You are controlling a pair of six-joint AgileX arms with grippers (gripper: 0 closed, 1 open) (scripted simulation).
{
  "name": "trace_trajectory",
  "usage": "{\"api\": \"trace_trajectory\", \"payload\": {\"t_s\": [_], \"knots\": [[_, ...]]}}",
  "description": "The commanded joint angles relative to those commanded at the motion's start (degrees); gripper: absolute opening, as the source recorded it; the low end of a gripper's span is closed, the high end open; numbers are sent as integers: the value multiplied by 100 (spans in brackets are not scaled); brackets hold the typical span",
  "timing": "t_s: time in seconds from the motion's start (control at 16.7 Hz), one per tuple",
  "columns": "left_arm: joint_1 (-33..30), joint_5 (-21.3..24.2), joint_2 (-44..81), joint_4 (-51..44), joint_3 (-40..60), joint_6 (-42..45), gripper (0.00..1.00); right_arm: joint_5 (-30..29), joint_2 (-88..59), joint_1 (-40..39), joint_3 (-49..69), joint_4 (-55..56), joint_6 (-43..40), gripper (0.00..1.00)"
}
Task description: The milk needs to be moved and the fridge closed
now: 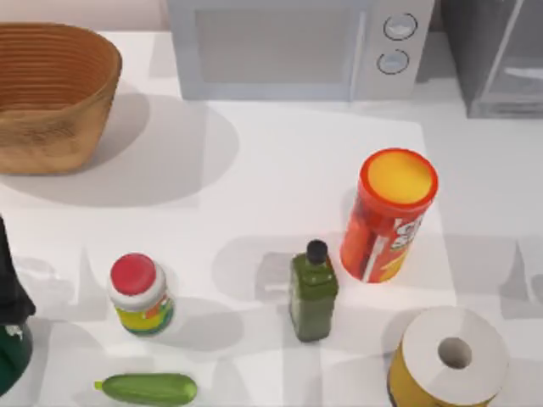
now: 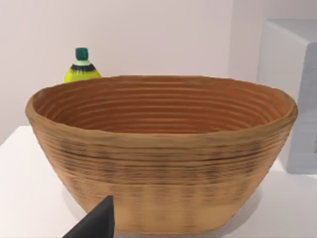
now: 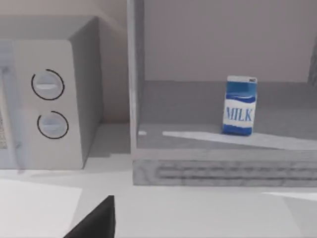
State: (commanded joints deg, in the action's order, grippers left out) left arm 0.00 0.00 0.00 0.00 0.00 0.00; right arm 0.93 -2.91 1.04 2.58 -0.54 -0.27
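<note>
A ribbed, woven-looking basket [image 2: 161, 153] faces my left wrist; before my right, the matt grey metallic fridge [image 3: 223, 168] holds a smooth printed milk [image 3: 240, 105] carton beside the pale matt microwave [image 3: 49, 104]

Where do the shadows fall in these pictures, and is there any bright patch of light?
Top view: the basket and the chips can cast soft grey shadows onto the white table. Right wrist view: a pale streak of light lies across the fridge floor beside the milk.
</note>
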Motion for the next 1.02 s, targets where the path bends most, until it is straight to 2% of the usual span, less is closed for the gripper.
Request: {"api": "trace_trajectory", "payload": {"t_s": [0.6, 0.78, 1.02], "knots": [[0, 0, 0, 0, 0, 0, 100, -92, 411, -80, -129, -149, 32, 100], [0, 0, 0, 0, 0, 0, 100, -84, 905, -94, 274, -885, 50, 100], [0, 0, 0, 0, 0, 0, 100, -31, 1956, -159, 1139, -2702, 45, 100]]}}
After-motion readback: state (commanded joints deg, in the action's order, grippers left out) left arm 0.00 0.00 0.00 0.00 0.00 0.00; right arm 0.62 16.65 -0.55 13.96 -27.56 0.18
